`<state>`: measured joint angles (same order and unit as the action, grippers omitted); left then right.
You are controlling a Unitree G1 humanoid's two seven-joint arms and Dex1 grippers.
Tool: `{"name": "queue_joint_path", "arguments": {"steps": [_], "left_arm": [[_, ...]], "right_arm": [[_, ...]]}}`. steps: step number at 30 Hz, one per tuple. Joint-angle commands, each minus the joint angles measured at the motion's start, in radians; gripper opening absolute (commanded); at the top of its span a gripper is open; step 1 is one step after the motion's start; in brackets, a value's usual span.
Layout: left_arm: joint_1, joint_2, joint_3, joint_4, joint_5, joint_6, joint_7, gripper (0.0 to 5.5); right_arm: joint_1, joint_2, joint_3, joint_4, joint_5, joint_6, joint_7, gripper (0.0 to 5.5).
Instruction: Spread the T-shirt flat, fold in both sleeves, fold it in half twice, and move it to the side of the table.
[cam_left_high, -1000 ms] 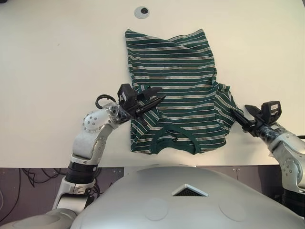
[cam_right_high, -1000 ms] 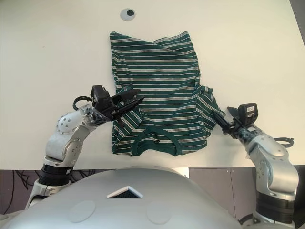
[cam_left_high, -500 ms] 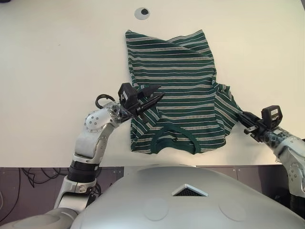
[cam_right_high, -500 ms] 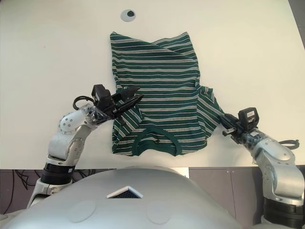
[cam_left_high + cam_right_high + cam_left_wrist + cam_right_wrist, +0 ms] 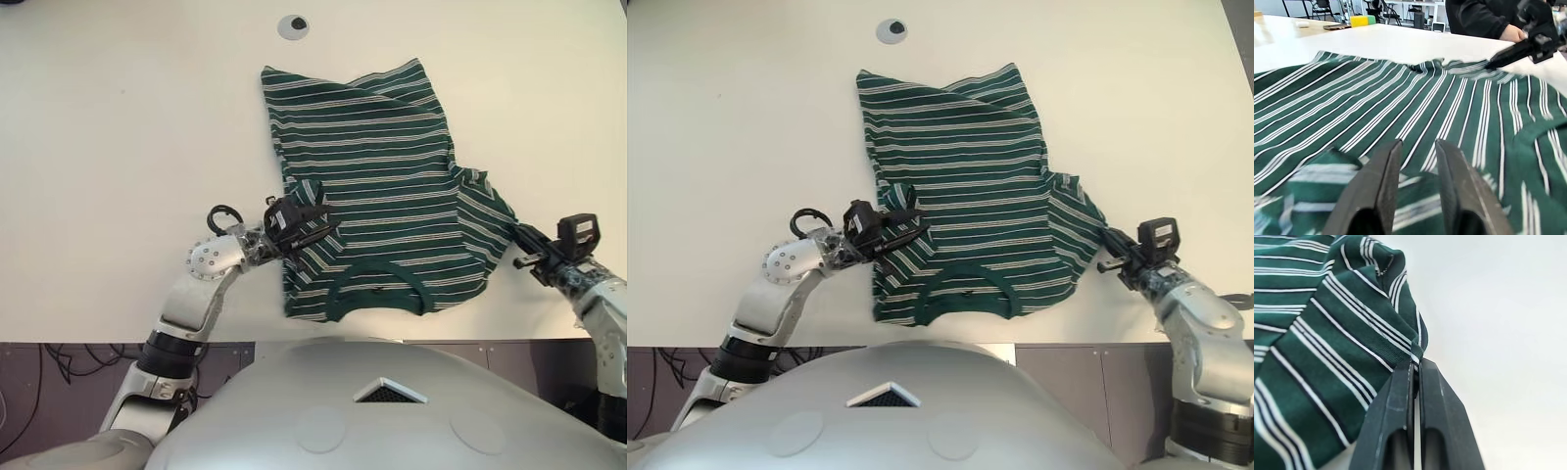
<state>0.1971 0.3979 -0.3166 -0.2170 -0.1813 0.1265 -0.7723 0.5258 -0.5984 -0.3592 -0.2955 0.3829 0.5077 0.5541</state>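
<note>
T-shirt (image 5: 382, 166) is lying mid-tabletop (image 5: 118, 147), collar toward the front edge. Right tool (image 5: 1415, 366) is clamping the right sleeve (image 5: 490, 211) hem. Left tool (image 5: 1418, 144), fingers slightly apart, is sitting over the bunched left sleeve (image 5: 309, 191).

Risk, as I judge it: an outward pull dragging the unpinned shirt askew, or the thin hem slipping free.

The front edge is running close. Open room is lying to both sides and beyond.

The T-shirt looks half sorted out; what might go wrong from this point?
The right gripper pinches only the very edge of one sleeve of the T-shirt, so the cloth could slip free under a pull. The left gripper sits open over the bunched-up other sleeve and might grab several layers.
</note>
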Motion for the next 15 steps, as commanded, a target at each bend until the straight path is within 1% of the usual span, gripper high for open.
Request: {"name": "queue_joint_path", "arguments": {"steps": [1, 2, 4, 5, 7, 11, 15], "left_arm": [[-0.003, 0.028, -0.033, 0.016, 0.051, 0.0, 0.0, 0.63], [-0.005, 0.03, -0.038, 0.023, 0.063, 0.0, 0.007, 0.52], [-0.008, 0.033, -0.044, 0.034, 0.079, -0.003, 0.013, 0.12], [-0.008, 0.034, -0.049, 0.035, 0.084, -0.004, 0.013, 0.03], [-0.009, 0.033, -0.054, 0.037, 0.091, -0.007, 0.011, 0.03], [-0.011, 0.029, -0.053, 0.04, 0.087, -0.019, 0.008, 0.03], [-0.012, 0.026, -0.054, 0.04, 0.092, -0.027, 0.016, 0.03]], "right_arm": [[0.01, 0.008, 0.004, -0.014, -0.008, -0.004, 0.007, 0.0], [0.011, 0.01, 0.005, -0.018, -0.01, -0.008, 0.007, 0.0], [0.013, 0.011, 0.001, -0.043, -0.009, -0.028, 0.011, 0.0], [0.016, 0.012, -0.002, -0.071, -0.007, -0.043, 0.016, 0.0], [0.025, 0.014, -0.002, -0.13, -0.005, -0.076, 0.024, 0.0], [0.073, -0.015, 0.067, -0.232, -0.163, -0.292, 0.039, 0.0], [0.093, -0.039, 0.14, -0.24, -0.3, -0.406, 0.05, 0.0]]}}
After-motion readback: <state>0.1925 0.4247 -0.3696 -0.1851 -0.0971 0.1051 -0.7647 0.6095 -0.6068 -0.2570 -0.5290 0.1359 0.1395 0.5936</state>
